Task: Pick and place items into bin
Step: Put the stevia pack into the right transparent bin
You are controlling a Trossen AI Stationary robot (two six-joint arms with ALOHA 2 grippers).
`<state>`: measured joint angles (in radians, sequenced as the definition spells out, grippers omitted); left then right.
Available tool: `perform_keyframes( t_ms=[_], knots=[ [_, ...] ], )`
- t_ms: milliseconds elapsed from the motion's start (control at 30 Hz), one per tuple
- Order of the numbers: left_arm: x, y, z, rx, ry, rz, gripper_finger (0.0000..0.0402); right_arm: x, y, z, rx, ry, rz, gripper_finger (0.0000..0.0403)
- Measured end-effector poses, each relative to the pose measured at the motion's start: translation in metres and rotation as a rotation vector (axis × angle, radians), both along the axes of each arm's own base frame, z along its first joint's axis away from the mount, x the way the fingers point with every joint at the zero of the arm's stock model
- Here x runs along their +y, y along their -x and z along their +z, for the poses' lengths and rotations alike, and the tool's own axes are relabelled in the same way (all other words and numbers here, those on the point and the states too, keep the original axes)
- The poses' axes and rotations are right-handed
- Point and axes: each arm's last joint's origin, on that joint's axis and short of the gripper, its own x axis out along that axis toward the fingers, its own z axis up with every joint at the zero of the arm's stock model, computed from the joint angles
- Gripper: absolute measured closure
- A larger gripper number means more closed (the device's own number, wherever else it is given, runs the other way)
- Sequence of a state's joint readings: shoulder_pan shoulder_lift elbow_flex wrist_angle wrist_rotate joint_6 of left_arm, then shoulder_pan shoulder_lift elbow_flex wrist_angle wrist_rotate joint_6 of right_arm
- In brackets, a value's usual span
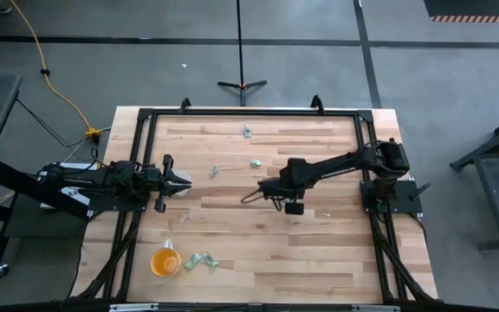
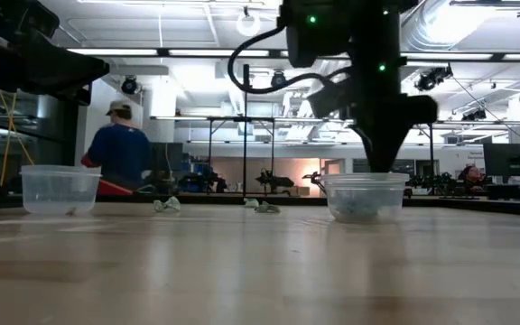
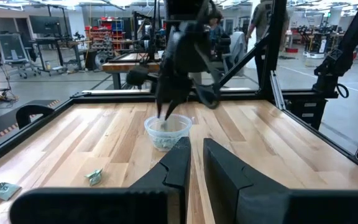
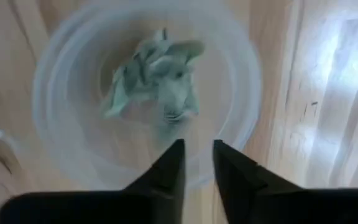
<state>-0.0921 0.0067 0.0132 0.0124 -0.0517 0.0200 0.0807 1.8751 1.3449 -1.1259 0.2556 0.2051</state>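
The bin is a small clear round tub [image 3: 168, 130] in the middle of the table, with a crumpled pale green scrap [image 4: 157, 78] lying on its floor. My right gripper [image 4: 197, 155] hangs just above it, pointing steeply down, open by a narrow gap with nothing between its fingers; it shows over the tub in the low view [image 2: 368, 158]. Loose scraps lie on the wood [image 1: 255, 162] [image 1: 246, 132] [image 1: 216, 172], and more lie beside an orange cup [image 1: 165, 260]. My left gripper [image 3: 196, 155] waits partly open and level at the table's left edge.
A second clear tub [image 2: 60, 190] shows at the left of the low view. Black frame rails [image 1: 249, 113] run along the table's edges. A scrap [image 3: 94, 177] lies between my left gripper and the bin. A person [image 2: 120, 149] stands in the room beyond the table.
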Motion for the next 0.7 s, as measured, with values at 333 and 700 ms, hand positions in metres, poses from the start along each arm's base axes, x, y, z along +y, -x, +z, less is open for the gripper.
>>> perform_keyframes(
  t_ms=[333,700],
  knots=[
    [0.000,0.000,0.000,0.000,0.000,0.001,0.0321,-0.010,-0.034,0.028,-0.233,-0.026,0.166,0.0204],
    [0.000,0.000,0.000,0.000,0.000,0.000,0.0321,-0.098,-0.065,0.031,-0.664,-0.055,0.178,0.0218]
  ],
)
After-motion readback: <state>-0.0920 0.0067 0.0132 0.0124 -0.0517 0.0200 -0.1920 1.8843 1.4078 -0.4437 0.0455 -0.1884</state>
